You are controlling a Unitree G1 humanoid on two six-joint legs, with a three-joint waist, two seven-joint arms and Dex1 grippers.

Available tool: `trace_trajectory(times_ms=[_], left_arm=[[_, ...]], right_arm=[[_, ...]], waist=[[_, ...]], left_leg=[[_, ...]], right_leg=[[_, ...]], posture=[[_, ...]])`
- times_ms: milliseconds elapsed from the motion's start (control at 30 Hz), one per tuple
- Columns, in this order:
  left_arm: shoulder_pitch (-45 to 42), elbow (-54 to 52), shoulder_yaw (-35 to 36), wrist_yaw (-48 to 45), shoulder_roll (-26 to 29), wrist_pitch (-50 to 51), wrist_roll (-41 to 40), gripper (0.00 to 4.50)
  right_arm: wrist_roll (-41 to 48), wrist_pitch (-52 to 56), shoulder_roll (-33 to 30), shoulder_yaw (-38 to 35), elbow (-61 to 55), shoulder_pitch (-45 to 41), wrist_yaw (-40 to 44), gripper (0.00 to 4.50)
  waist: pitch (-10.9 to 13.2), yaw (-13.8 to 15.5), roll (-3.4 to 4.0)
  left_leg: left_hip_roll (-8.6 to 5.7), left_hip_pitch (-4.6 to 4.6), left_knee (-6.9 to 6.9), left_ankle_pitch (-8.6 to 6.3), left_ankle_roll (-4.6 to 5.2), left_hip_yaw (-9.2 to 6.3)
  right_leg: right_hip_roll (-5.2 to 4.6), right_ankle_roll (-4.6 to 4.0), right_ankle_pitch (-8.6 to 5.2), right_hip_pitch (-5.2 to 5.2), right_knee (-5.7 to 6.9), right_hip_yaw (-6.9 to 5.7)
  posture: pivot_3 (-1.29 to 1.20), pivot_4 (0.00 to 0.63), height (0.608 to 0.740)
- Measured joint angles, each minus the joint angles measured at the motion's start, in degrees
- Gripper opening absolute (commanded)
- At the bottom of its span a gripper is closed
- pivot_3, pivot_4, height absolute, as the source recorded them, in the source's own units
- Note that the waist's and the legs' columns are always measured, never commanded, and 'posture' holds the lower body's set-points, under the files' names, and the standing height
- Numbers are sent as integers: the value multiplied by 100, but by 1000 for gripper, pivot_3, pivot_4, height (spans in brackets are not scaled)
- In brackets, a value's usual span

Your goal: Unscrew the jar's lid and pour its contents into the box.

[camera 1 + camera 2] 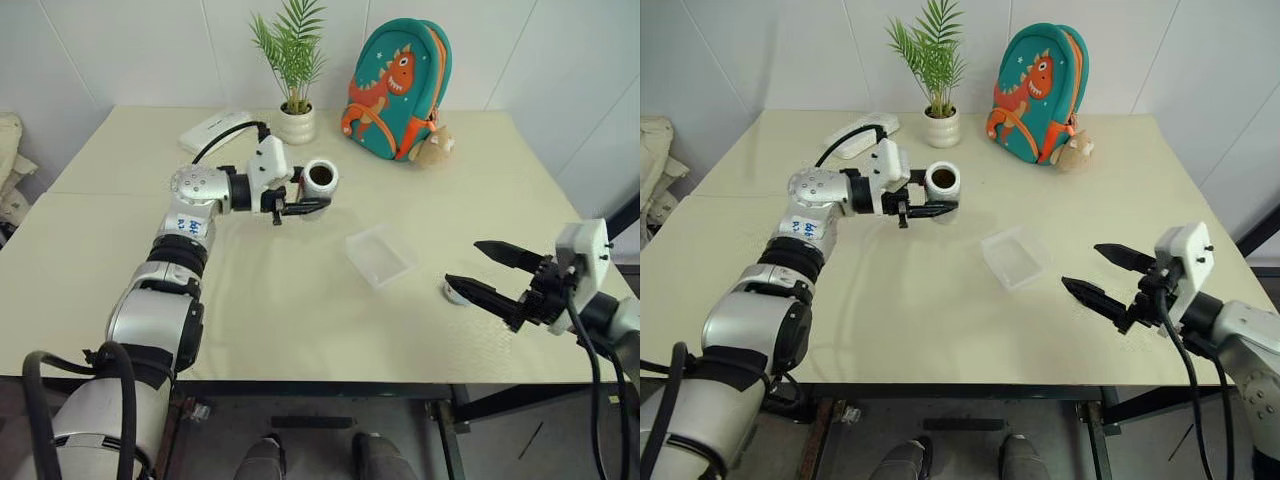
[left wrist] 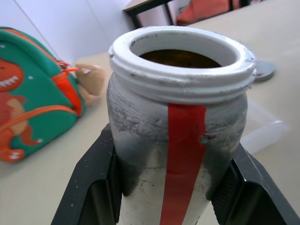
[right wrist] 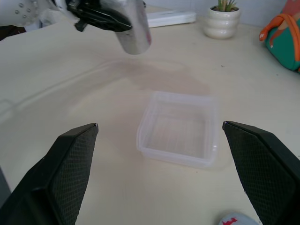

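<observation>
We see the left gripper [image 1: 312,206] holding the jar [image 1: 320,180] in the air above the table [image 1: 300,300], its two black fingers [image 2: 89,187] pressed against the jar's sides, one on each side, just under the white threaded neck. The jar is open, with no cap on it. It is tilted: its long axis leans over so that the open mouth points up and towards the head camera, and we can look into it. Inside we see the contents [image 2: 180,57] as a dark brown mass near the mouth; single bits we cannot tell apart. The red strip of the label runs along the jar's side, from the neck down between the fingers.

The right gripper [image 1: 492,272] hangs free over the table's near right part, holding nothing, its jaws spread wide. The lid [image 1: 454,292] lies on the table just beside the nearer finger of this gripper; in the right wrist view its grey top with a red mark shows [image 3: 236,220] between the two fingers, close to the wrist. The box [image 3: 180,129] lies flat on the table ahead of the open right gripper, between the two grippers, and it looks empty. The jar is beyond the box, not above it, seen from the right gripper.

Behind the left gripper stand a potted plant [image 1: 295,60] and a backpack [image 1: 398,88] with a dinosaur.
</observation>
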Motion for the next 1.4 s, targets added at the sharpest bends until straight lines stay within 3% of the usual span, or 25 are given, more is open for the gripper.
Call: trace_trajectory(times_ms=[167, 500, 767, 1033, 1300, 1400], left_arm=[[-455, 389, -1384, 2283, -224, -706, 1919, 1937], [-1258, 586, -3664, 5963, -875, -1178, 4692, 1937], [-1334, 605, -5955, 8872, -1296, -101, 7106, 1937], [-1582, 754, -6497, 10078, -1586, 1012, 7753, 1937], [-1582, 797, -6612, 10336, -1583, 1256, 7842, 1937], [-1577, 822, -6348, 10113, -1558, 1040, 7594, 1937]], right_arm=[[-60, -245, -72, -16, 1, -12, -127, 4470], [-69, -343, 109, 22, -494, 423, -709, 4470], [-39, -342, 110, -8, -620, 600, -1027, 4470], [-43, -343, 110, 31, -617, 519, -1128, 4470], [-53, -343, 85, 74, -584, 468, -1134, 4470], [-57, -343, 34, 98, -573, 383, -1134, 4470]], waist=[[5, 11, -9], [7, 53, -12], [10, 159, -18], [10, 208, -18], [10, 296, -17], [10, 302, -17]], left_leg=[[-2, -6, 4, -2, -3, 1], [-6, -25, 2, -33, -2, 8], [-8, -45, 36, -62, 2, 8], [-9, -81, 78, -84, 13, 7], [-9, -82, 80, -84, 12, 7], [-10, -83, 81, -84, 12, 8]], right_leg=[[-1, 5, 1, 2, -14, 1], [-1, 29, -11, -4, -40, 11], [-1, 40, -20, -7, -42, 11], [-2, 49, -23, -20, -40, 9], [-2, 49, -23, -22, -34, 9], [-2, 49, -23, -22, -34, 9]], posture=[[0, 150, 740], [0, 150, 740], [0, 150, 740], [0, 150, 740], [0, 150, 740], [0, 150, 740]])
